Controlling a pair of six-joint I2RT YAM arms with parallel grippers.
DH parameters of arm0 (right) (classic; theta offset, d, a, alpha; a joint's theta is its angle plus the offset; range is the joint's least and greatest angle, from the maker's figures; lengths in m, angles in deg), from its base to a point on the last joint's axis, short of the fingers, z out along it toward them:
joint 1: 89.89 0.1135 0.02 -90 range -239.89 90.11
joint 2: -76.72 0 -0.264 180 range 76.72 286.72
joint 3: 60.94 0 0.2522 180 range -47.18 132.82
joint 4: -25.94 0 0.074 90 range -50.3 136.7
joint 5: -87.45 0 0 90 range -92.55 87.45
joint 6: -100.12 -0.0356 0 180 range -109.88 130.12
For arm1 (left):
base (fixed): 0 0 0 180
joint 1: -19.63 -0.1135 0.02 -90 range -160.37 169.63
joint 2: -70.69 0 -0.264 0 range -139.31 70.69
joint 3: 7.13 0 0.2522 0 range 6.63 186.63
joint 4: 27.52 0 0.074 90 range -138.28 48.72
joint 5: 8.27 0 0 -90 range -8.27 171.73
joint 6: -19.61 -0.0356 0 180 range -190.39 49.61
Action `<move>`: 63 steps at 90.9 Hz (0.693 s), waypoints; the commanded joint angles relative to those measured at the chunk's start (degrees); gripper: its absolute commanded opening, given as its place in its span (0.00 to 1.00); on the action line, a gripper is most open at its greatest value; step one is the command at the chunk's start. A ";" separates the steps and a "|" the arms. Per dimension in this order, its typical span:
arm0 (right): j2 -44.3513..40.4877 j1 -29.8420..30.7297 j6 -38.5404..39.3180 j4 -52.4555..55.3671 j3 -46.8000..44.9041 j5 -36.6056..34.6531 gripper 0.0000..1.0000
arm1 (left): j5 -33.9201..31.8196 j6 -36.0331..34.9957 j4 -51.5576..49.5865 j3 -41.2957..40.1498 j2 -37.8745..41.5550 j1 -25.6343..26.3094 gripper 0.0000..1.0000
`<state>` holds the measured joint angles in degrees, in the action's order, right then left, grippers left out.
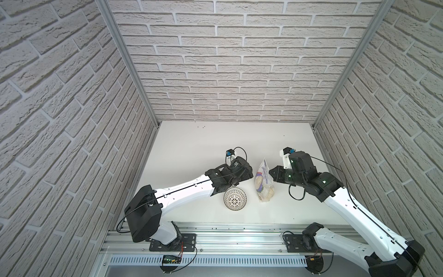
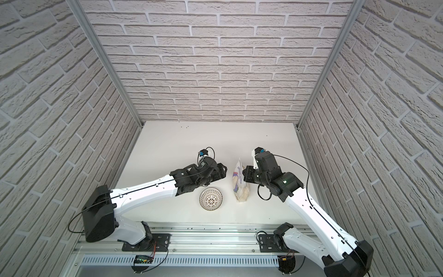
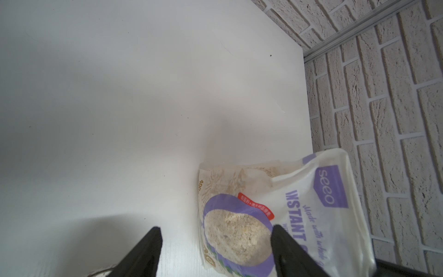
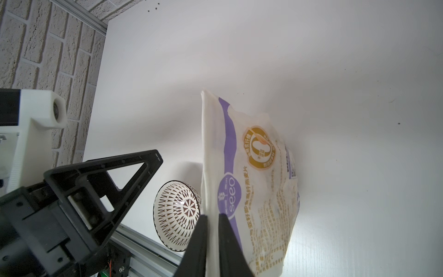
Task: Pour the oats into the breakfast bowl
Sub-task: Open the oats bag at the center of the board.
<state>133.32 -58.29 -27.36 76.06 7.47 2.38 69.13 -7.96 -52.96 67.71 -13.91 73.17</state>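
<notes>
1. Bowl (image 1: 235,199): closest to the front rail (image 1: 215,233), upright on the white table (image 1: 187,148), dark lattice inside in full view.
2. Oats pouch (image 1: 263,184): just right of bowl and a bit farther back, not touching it. Base at table level, contact unclear. Front print faces bowl side. Pale oats (image 3: 235,232) show in its round purple-ringed patch.
3. R gripper (image 4: 213,227): on pouch's side away from bowl, jaws nearly together, pinching pouch's purple-trimmed edge.
4. L gripper (image 3: 215,227): behind bowl, above table, jaws wide, tips aimed at pouch front. A top view shows a small gap to pouch.
5. Dark specks (image 1: 201,126): far beyond bowl, near the back wall (image 1: 227,72).
</notes>
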 commanded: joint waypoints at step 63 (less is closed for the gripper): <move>-4.38 -0.22 0.07 -2.08 -4.48 -1.09 0.03 | 8.19 -0.63 8.67 8.92 -2.84 0.36 0.66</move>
<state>129.96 -58.29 -27.38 74.70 4.59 0.59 74.66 -7.98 -46.97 73.90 -14.57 73.19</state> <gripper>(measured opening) 0.056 0.679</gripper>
